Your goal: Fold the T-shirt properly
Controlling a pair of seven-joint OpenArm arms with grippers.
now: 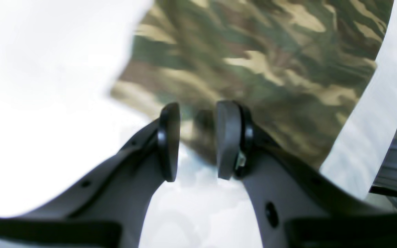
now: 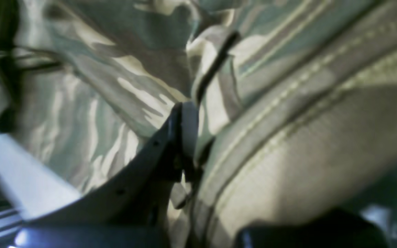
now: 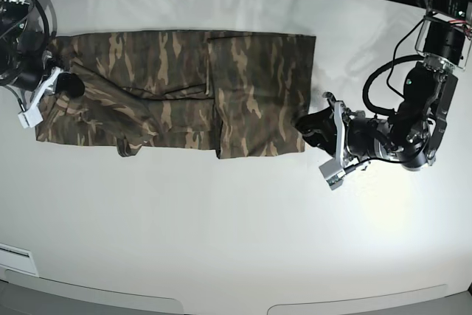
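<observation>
The soft camouflage-print fabric T-shirt (image 3: 177, 94) lies flat on the white table (image 3: 236, 226), long axis left-right in the base view. It is light and limp; grasp hems or collar. The right gripper (image 2: 190, 137) is clamped on fabric beside the collar. The left gripper (image 1: 193, 141) stands apart, empty, at the opposite edge.

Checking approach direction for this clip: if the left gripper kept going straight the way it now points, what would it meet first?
The left gripper, its jaws apart, points at the near edge of the camouflage T-shirt. It would likely meet that fabric edge first, lying on the white table; the blur leaves depth uncertain.
</observation>
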